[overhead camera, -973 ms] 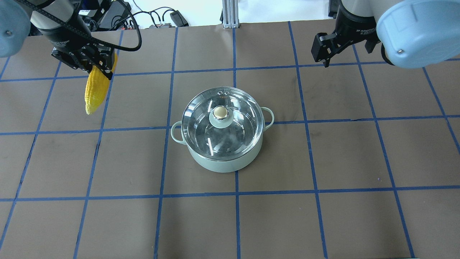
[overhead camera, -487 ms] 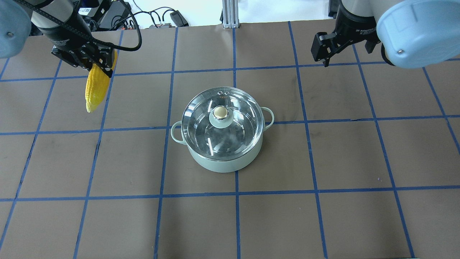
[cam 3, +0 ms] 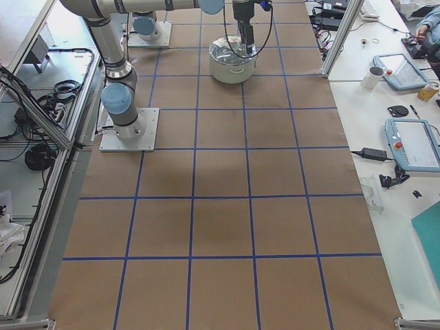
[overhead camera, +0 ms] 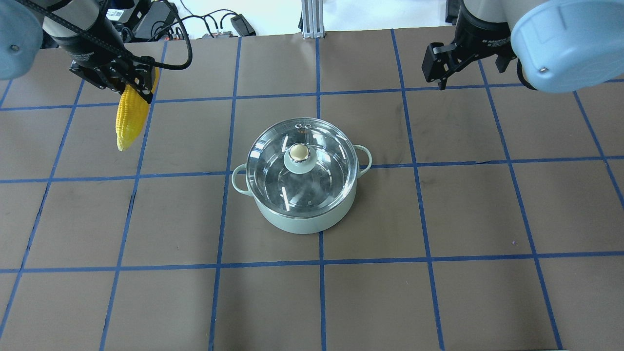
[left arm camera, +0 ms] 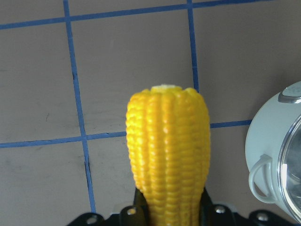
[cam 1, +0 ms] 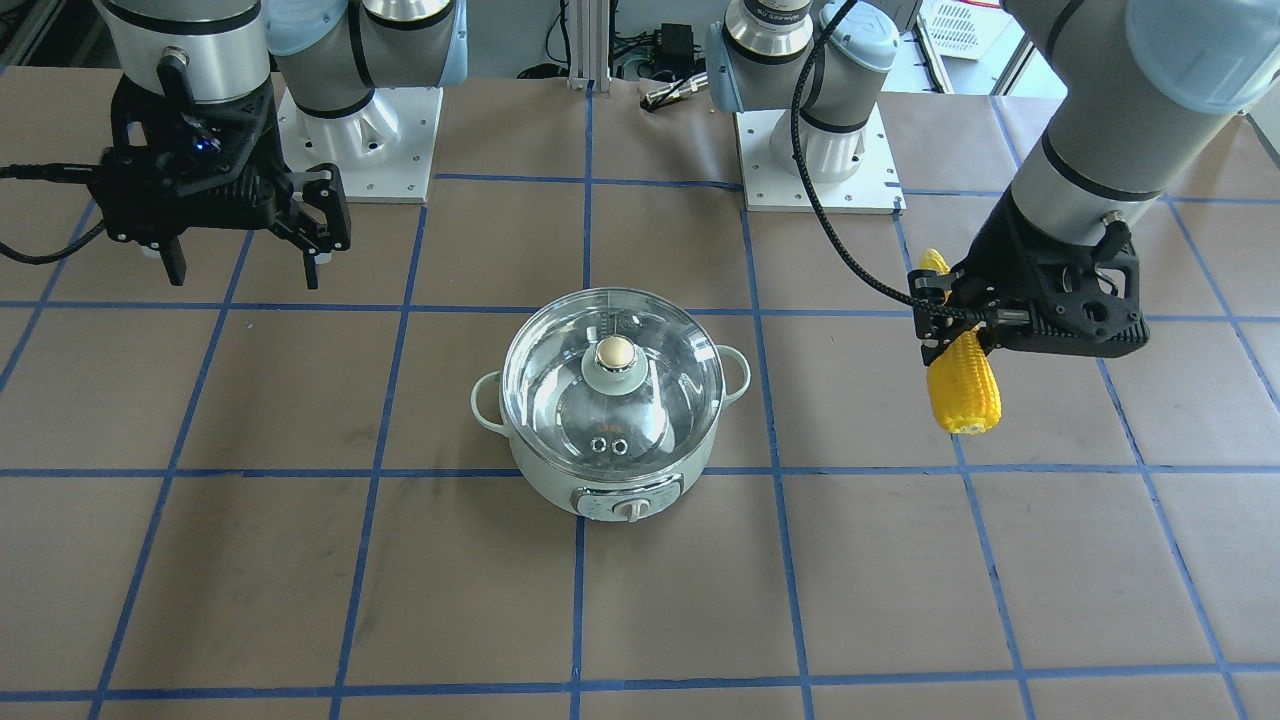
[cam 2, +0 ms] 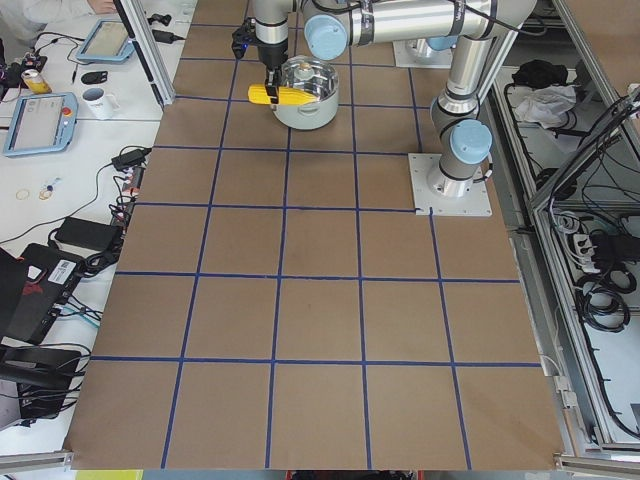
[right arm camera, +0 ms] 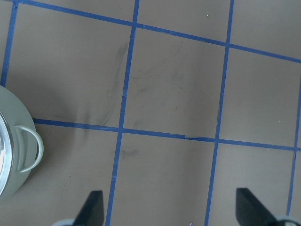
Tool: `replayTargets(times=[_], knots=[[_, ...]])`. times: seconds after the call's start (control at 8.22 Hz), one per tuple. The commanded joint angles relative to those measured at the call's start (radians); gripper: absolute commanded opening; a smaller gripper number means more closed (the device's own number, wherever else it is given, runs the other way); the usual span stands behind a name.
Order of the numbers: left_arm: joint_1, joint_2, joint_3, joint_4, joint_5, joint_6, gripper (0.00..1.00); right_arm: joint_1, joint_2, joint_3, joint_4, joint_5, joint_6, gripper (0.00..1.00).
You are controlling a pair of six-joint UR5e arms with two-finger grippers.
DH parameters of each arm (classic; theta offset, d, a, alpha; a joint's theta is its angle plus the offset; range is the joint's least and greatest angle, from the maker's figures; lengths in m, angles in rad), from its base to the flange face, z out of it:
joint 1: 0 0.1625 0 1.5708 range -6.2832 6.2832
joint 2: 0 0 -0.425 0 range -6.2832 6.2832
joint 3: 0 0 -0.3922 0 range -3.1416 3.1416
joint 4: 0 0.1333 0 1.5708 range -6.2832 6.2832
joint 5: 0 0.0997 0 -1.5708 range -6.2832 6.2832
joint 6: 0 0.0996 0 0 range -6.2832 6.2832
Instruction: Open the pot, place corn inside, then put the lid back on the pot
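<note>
My left pincer (overhead camera: 132, 87) is clamped on one end of the yellow corn cob (overhead camera: 127, 124). The rest of the cob sticks out past my fingers, well apart from the pot and off to my left of it. The mint-green pot (overhead camera: 304, 218) stands mid-table (overhead camera: 438, 219), with its glass lid (overhead camera: 298, 155) seated on the rim, beige knob up. My right pincer (cam 1: 243, 262) is spread wide with nothing in it, off to the pot's other side.

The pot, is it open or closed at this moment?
Closed: the glass lid sits flat on the pot, covering the whole rim.
</note>
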Motion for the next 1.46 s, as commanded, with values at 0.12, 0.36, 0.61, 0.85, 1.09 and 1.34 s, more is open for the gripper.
replayTargets(times=[0.12,0.36,0.61,0.85,1.09,1.34], knots=[[0.0,0.003,0.0,0.0,0.0,0.005,0.0,0.0,0.001,0.0,0.003,0.0,0.003,1.0],[0.0,0.003,0.0,0.0,0.0,0.017,0.0,0.0,0.002,0.002,0.001,-0.002,0.005,1.0],[0.0,0.001,0.0,0.0,0.0,0.017,0.0,0.0,0.002,0.002,0.0,0.0,0.003,1.0],[-0.001,0.003,-0.002,0.0,0.0,0.017,0.0,0.0,0.008,0.005,0.0,0.0,0.005,1.0],[-0.001,0.003,-0.002,0.0,0.0,0.018,0.0,0.0,0.004,0.006,0.014,0.006,0.005,1.0],[-0.001,0.003,-0.002,0.0,-0.002,0.018,0.0,0.006,0.002,0.006,0.014,0.167,0.005,1.0]])
